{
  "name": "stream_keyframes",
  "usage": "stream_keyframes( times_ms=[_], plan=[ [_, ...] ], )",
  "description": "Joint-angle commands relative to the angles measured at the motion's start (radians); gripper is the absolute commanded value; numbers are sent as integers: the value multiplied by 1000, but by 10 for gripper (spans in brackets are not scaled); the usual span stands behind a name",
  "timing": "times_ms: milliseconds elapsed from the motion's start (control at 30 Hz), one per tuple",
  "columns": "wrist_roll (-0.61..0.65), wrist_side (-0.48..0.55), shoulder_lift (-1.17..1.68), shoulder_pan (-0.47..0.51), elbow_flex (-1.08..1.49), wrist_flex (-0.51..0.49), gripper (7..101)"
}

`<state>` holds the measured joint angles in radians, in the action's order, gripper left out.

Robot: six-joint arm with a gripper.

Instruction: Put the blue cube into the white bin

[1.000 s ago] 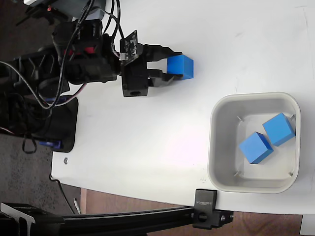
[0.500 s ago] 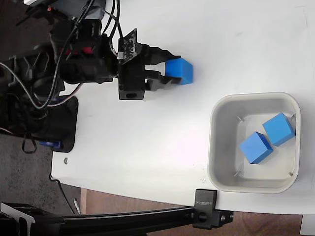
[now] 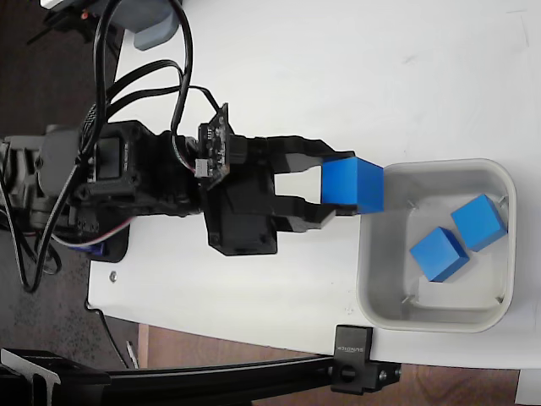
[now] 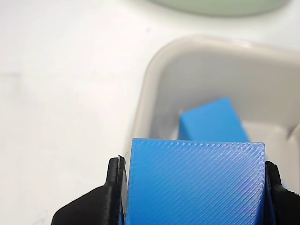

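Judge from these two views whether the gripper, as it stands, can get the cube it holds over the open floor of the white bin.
Probably yes. The gripper, shut on the blue cube, is already at the white bin's near rim. The bin is open-topped, and its two cubes lie farther in, leaving bare floor.

Wrist view crops the blue cube [image 4: 194, 183] at the bottom edge — it hides one binned cube [image 4: 213, 121] (partly).

Three blue cubes in all: one blue cube [image 3: 352, 183] between the two fingers [image 3: 297, 154], and two more cubes [image 3: 439, 253] [image 3: 479, 222] in the one white bin [image 3: 372, 279], toward 4 o'clock. The wrist view seems to show only two of them. One table [image 3: 279, 59].
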<state>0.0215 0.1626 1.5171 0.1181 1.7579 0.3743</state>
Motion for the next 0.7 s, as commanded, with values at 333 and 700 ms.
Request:
stream_keyframes(
  times_ms=[333, 700],
  plan=[
    [29, 98, -66, 69, -176, 18, 1000],
    [3, 161, 581, 98, 500, 29, 1000]
  ],
)
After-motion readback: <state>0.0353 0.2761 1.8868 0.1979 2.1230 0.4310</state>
